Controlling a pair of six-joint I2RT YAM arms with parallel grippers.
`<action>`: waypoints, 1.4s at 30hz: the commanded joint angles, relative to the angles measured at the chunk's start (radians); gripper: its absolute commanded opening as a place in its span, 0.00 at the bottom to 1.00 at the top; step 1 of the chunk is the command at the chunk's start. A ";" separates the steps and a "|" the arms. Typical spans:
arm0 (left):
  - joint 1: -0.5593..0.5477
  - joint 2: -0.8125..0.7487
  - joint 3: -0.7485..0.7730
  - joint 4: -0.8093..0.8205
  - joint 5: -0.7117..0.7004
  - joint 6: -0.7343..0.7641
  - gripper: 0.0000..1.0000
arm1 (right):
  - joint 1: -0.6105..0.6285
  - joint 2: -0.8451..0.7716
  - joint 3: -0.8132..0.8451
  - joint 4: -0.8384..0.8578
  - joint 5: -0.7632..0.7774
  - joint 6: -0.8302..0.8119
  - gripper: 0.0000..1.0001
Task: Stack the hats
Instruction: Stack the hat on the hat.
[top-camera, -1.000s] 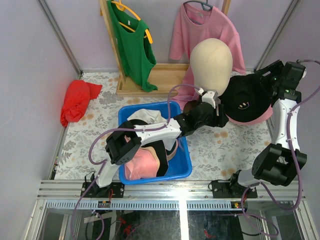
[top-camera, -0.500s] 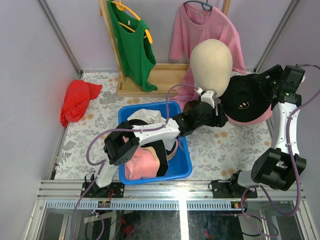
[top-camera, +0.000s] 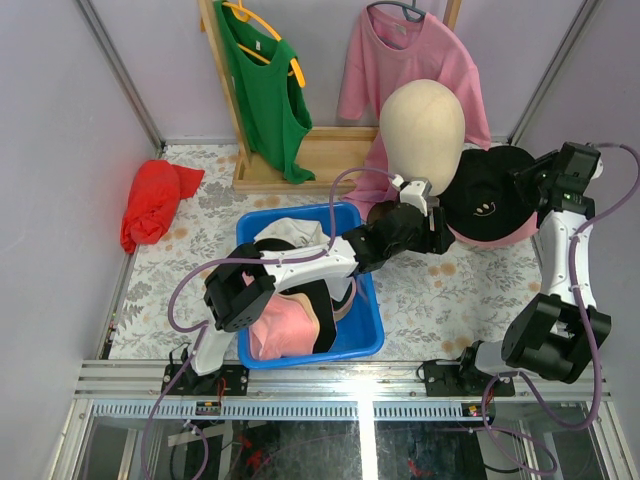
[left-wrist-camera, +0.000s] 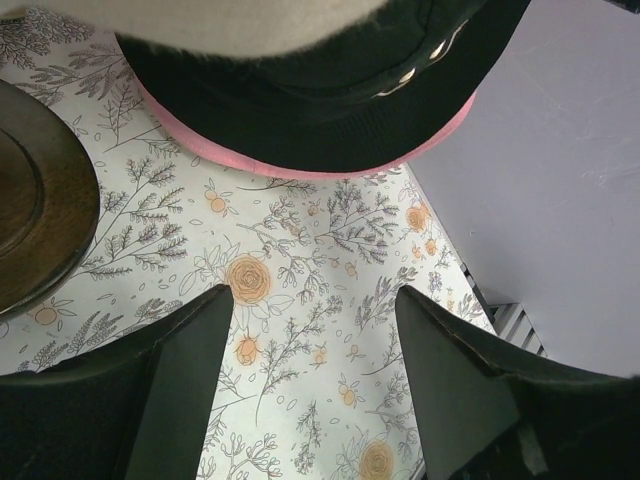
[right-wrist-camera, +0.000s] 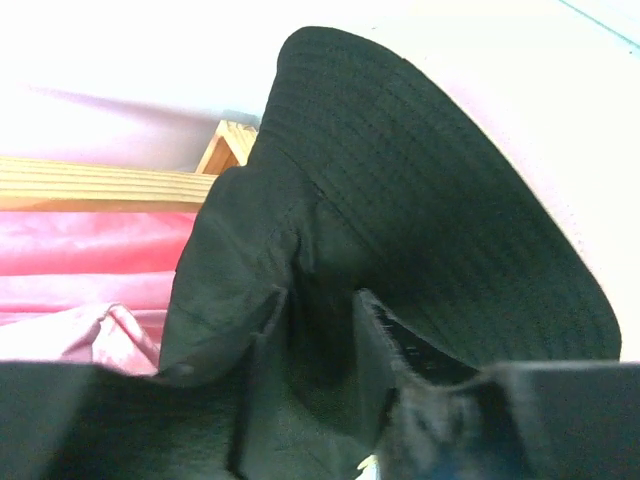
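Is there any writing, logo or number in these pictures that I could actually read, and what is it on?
No text can be read in any view.
Black bucket hat: a pale smiley face on its crown.
Metal rail by the arm bases: a coloured sticker, too small to read.

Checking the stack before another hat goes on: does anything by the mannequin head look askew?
Yes. The black hat sits on the pink hat, but its brim is bunched and lifted in the right gripper, so it does not lie flat.
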 joint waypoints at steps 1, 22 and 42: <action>0.002 -0.038 -0.008 0.025 -0.035 0.013 0.66 | 0.006 0.000 -0.022 0.041 0.004 0.043 0.26; -0.002 -0.030 0.044 -0.005 -0.085 0.043 0.66 | -0.067 -0.075 -0.120 0.144 0.031 0.362 0.00; -0.028 -0.073 0.022 0.025 -0.187 0.065 0.66 | -0.073 -0.116 -0.325 0.195 0.105 0.639 0.00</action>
